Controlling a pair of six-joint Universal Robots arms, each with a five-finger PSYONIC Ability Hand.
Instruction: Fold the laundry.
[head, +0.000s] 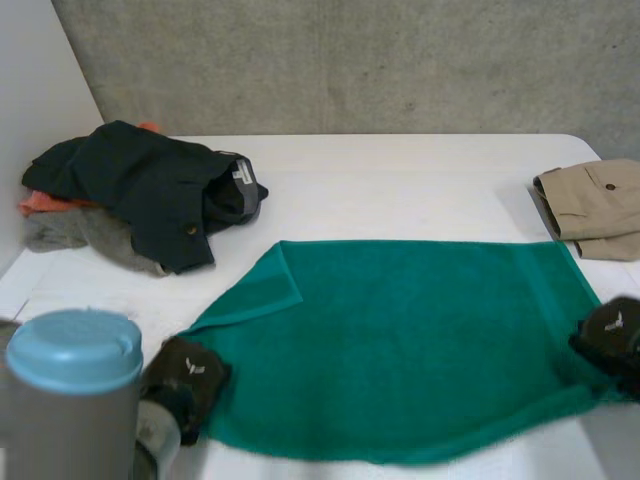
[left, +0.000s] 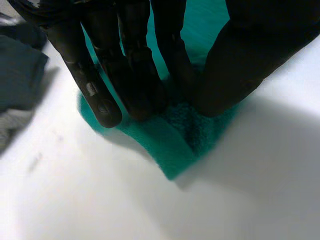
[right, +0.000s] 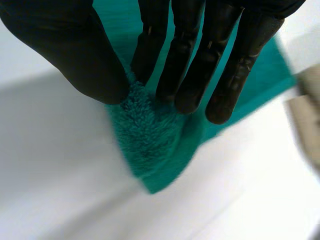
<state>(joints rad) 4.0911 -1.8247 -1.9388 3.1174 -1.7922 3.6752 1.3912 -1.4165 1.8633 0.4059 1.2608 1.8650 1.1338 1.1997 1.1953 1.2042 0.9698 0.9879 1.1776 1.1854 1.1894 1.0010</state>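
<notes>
1. Nearest us in the head view: the L arm's grey joint w/ its light-blue cap (head: 75, 350), at the near left.
2. Just beside it, the left hand (head: 190, 378) sits on the near-left corner of the green towel (head: 400, 340). In its wrist view we see fingers (left: 135, 75) and thumb pinching the bunched corner, so it is grasping the towel.
3. The right hand (head: 610, 335) is at the towel's near-right corner. In its wrist view, thumb and fingers (right: 190, 65) squeeze a tuft of pile, so it is grasping too.
4. Edges/room: only a thin strip of white table (head: 400, 190) shows on our side of the towel's near edge. Beyond the far edge we see wide bare tabletop.
5. The towel lies flat mid-table, long axis running left-right. Its far-left corner is turned over onto itself as a triangular flap.
6. Materials: the towel is fuzzy terry, the table smooth. At the far left a crumpled dark garment (head: 150, 185) w/ buttons lies over an orange piece (head: 50, 203) and a grey piece (head: 90, 235). A folded khaki garment (head: 595, 205) lies just beyond the towel's far-right corner.
</notes>
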